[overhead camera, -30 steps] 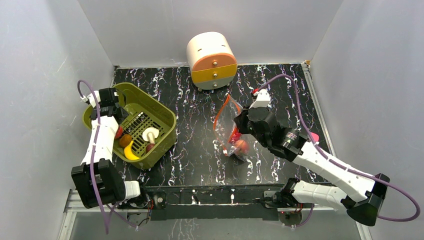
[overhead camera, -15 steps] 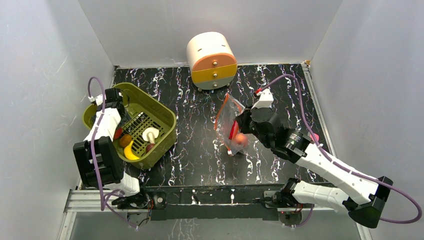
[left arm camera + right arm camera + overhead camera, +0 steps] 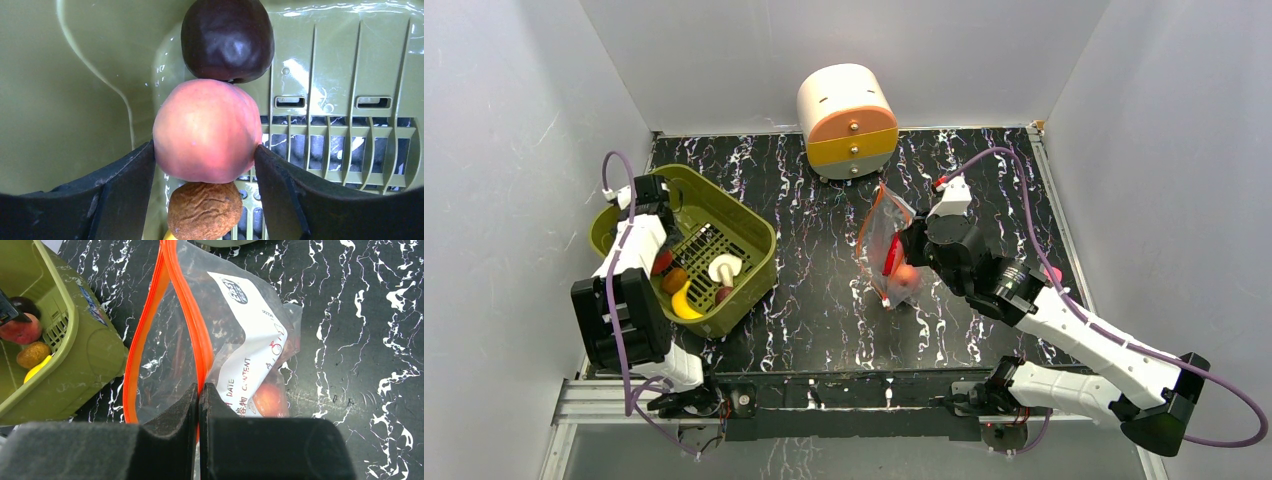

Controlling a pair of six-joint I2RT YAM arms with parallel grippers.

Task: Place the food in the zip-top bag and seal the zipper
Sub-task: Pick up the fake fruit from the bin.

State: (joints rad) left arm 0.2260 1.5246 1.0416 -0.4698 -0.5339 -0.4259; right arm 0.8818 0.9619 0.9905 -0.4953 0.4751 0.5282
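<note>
Materials: the zip-top bag (image 3: 250, 340) is clear, crinkled film with a white printed label (image 3: 250, 335). It sits just past table centre toward 3 o'clock, on the black, white-veined table (image 3: 814, 290). Its zipper (image 3: 192, 315) is a smooth orange-red double strip, and the 2 lips are parted into a long loop. 1 round orange-pink fruit (image 3: 270, 397) lies inside the bag, at the 5 o'clock end in the right wrist view.

The slotted olive-green plastic basket (image 3: 754, 235) stands at 9 o'clock on the table. In the left wrist view you see 3 foods in a line:
- a glossy dark purple ball (image 3: 227, 40) at 12 o'clock
- a matte pink-red peach (image 3: 207, 132) in the middle
- a wrinkled brown piece (image 3: 204, 211) at 6 o'clock

Each touches the next. A cream-and-orange round drawer unit (image 3: 847, 120) stands at 12 o'clock.

Pose: your left arm is folded at the near-left corner. Its forearm runs toward 12 o'clock and the wrist tips down into the basket. The left gripper (image 3: 204, 151) has 1 black pad against each flank of the peach, which rests low in the basket.

Your right arm has its elbow far out at 4 o'clock, and the forearm runs toward 10 o'clock. The right gripper (image 3: 199, 395) has its fingers pressed together, pinching 1 lip of the zipper.
</note>
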